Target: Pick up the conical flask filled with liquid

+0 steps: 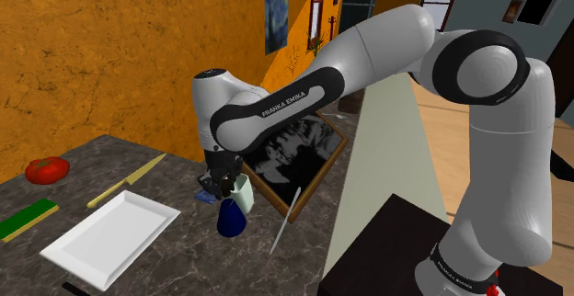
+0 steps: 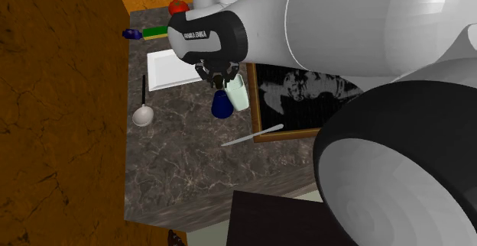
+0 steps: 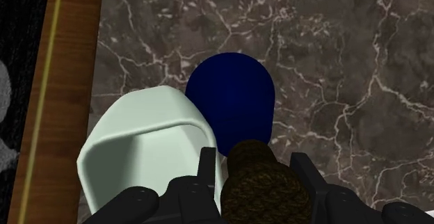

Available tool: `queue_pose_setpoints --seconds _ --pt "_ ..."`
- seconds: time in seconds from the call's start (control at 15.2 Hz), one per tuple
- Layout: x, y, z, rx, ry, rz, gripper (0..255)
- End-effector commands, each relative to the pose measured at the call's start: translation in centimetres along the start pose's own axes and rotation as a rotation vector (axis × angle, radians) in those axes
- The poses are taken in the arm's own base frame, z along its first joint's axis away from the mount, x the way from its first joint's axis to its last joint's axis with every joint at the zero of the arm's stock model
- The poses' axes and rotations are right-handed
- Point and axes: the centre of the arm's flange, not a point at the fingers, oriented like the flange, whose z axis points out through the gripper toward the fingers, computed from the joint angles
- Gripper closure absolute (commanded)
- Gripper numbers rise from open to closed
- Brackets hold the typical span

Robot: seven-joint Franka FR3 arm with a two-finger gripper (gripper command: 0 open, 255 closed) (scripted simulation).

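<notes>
Hand (image 3: 254,157) low over dark marble worktop (image 3: 341,56), pointing down. Fingers (image 3: 206,161) pinch brown cork stopper (image 3: 266,186) of dark blue conical flask (image 3: 233,101). One finger each side, pressed against cork. Flask body directly under hand (image 1: 221,187), upright. Can't tell if flask (image 1: 230,221) base is on worktop or just off it. Pale green cup (image 3: 146,142) touching flask, just beside one finger. Framed dark picture (image 1: 299,152) flat on worktop past cup, beyond hand. White tray (image 1: 110,239) well apart on flask's other side.
</notes>
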Motion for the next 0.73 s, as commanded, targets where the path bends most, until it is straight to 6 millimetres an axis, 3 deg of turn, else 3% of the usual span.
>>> queue_pose_setpoints --seconds 0.0,0.4,0.66 --pt "0.0 0.0 0.0 0.0 -0.001 0.0 255" --pt "0.0 0.0 0.0 0.0 0.0 0.0 255" --pt "0.0 -0.1 -2.1 0.0 0.0 0.0 255"
